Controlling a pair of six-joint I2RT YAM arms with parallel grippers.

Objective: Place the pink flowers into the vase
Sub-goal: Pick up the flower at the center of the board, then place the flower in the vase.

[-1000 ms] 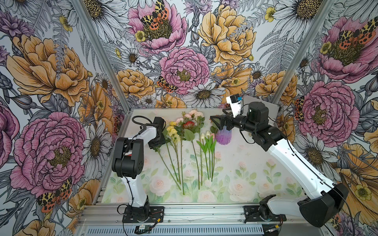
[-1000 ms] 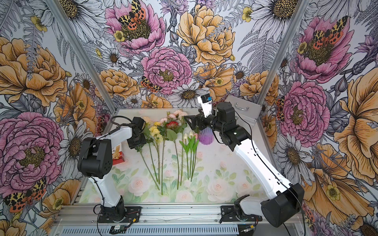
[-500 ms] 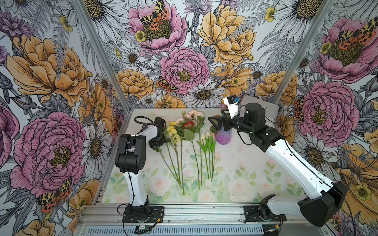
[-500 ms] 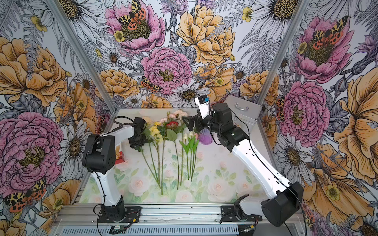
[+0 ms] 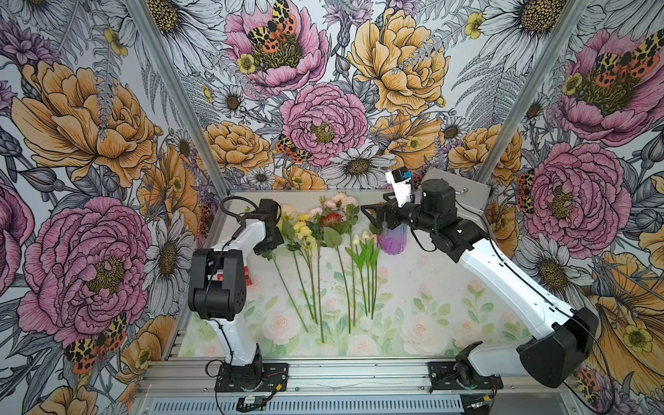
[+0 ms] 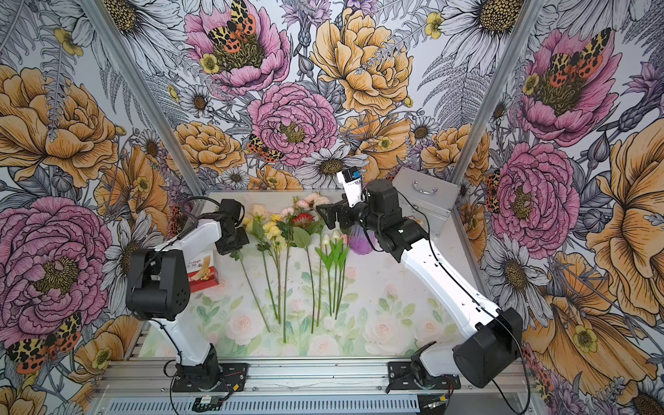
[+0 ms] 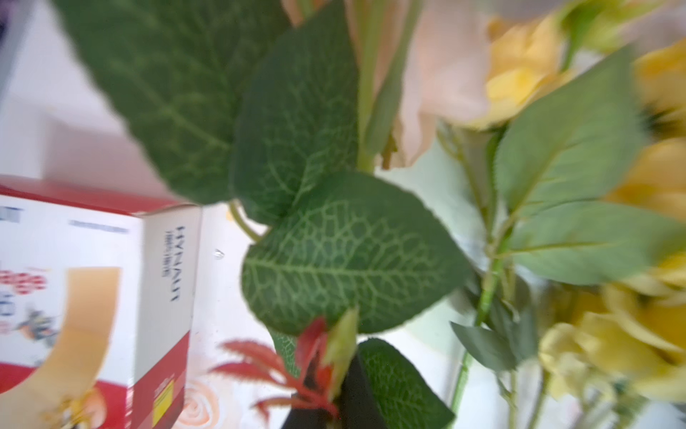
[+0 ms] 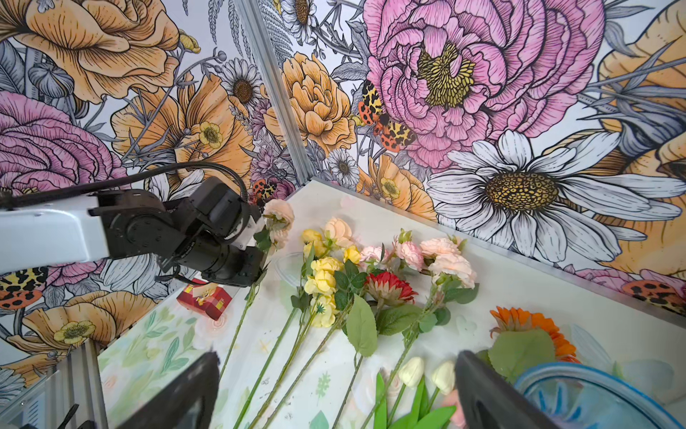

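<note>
Left of centre in the right wrist view, the left gripper (image 8: 257, 273) has its fingers pinched together on the long green stem of a pale peach-pink flower (image 8: 278, 219) (the leftmost of the row). More pink ruffled blooms (image 5: 339, 201) lie at the row's upper end in both top views, beside yellow blooms (image 5: 301, 230). Right of the row stands the ribbed glass vase (image 5: 393, 242), blue rim, purple base, just beside the right gripper (image 8: 336, 390), whose fingers are spread wide.
</note>
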